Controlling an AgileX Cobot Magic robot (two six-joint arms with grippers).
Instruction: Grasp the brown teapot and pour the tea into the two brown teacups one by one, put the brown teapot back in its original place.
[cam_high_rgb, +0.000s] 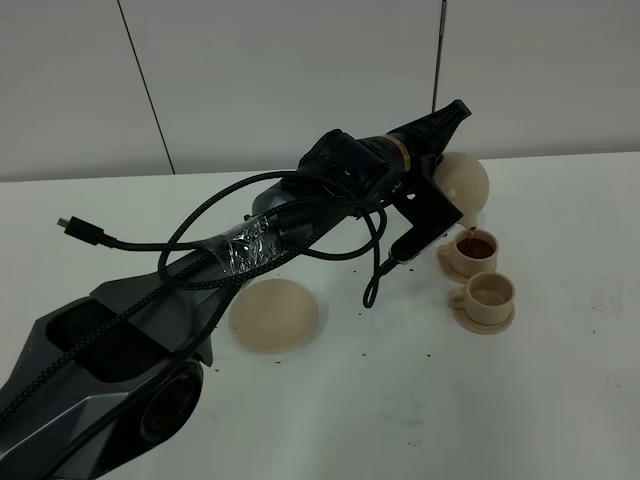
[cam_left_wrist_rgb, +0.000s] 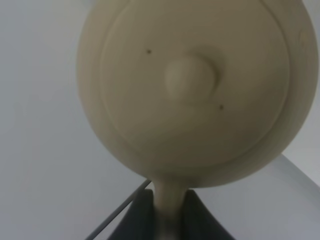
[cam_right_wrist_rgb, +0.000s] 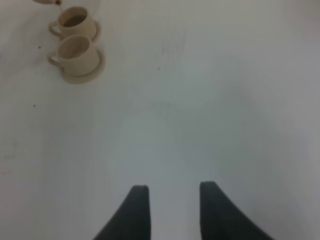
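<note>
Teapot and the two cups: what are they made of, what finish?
The brown teapot looks like matte beige ceramic: soft, dull shading, no sharp glare, a few dark specks on it. The two brown teacups have the same tan tone and dull surface, with thick rims, so probably matching ceramic. Plastic cannot be ruled out.

white speckled table (cam_high_rgb: 420, 420) under even light; pale wall panels (cam_high_rgb: 300, 70) behind, split by dark seams (cam_high_rgb: 147, 90)
</note>
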